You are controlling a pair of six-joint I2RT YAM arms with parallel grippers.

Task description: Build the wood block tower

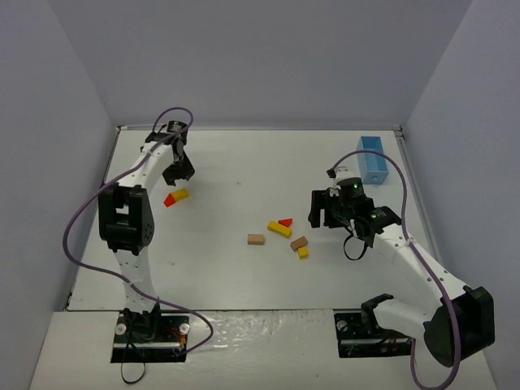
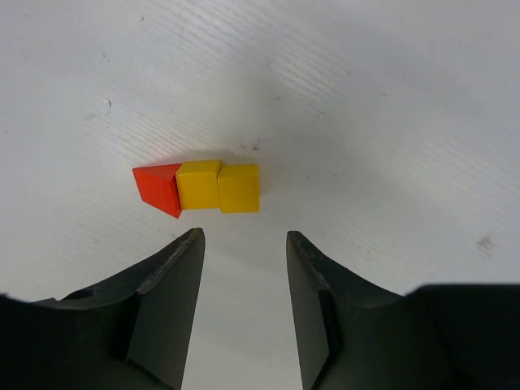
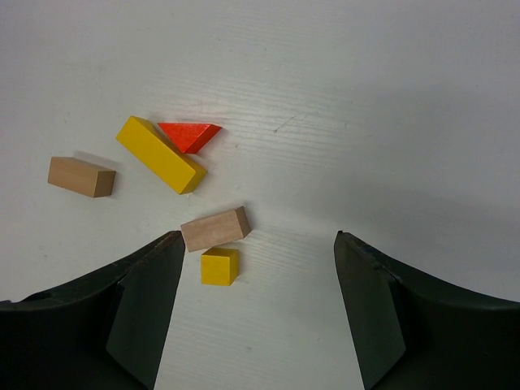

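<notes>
From my seat, nearest on the desk (image 1: 227, 276) is the loose group at centre. A small yellow cube (image 1: 303, 253) lies nearest of it, and a tan block (image 1: 299, 242) sits just beyond, almost touching. A second tan block (image 1: 257, 239) lies apart to the left, its long axis running left to right. Beyond these, the long yellow block (image 1: 279, 229) runs from far left to near right. A red wedge (image 1: 285, 221) rests against its far side. Every piece lies flat in a single layer.

The right gripper (image 1: 325, 210) hangs just right of this group with its jaws spread wide and nothing between them. In its wrist view the tan block and small cube sit near the left fingertip.

Farther left, three touching pieces form a short row running near left to far right. The other red wedge (image 1: 171, 199) is at its near-left end, followed by two yellow cubes (image 1: 180, 194). The left gripper (image 1: 177, 172) hovers just past the row, partly open and empty. The row lies crosswise ahead of its fingertips.

A blue box (image 1: 373, 159) stands far right, well clear of the blocks.
</notes>
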